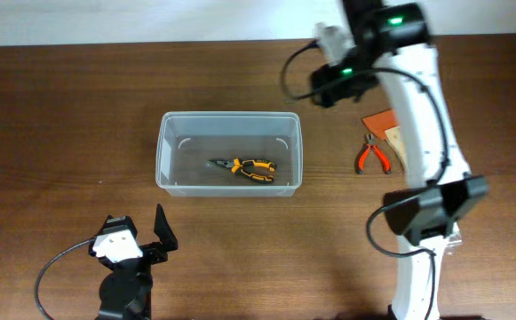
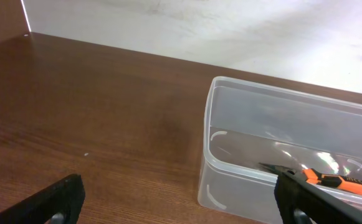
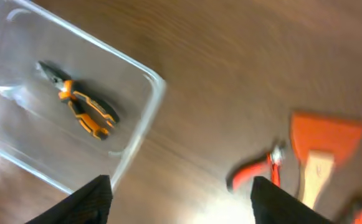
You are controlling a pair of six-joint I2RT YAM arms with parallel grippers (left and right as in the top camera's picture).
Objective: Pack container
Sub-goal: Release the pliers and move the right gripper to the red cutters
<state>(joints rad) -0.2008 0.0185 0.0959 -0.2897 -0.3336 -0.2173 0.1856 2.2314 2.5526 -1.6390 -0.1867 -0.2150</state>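
Jaws apart and empty, the right gripper [image 3: 181,186] hung by the container's [image 1: 229,114] far right corner; the red pliers [image 1: 370,148] lay rightward and nearer its base, nose pointing away.

My left arm [image 1: 123,286] sits folded low at the near side. The left fingers [image 2: 57,202] are spread wide with nothing between them. My right arm [image 1: 422,133] reaches far forward, wrist raised and angled downward. The right fingers [image 3: 92,199] stand well apart, empty, clear of any surface.
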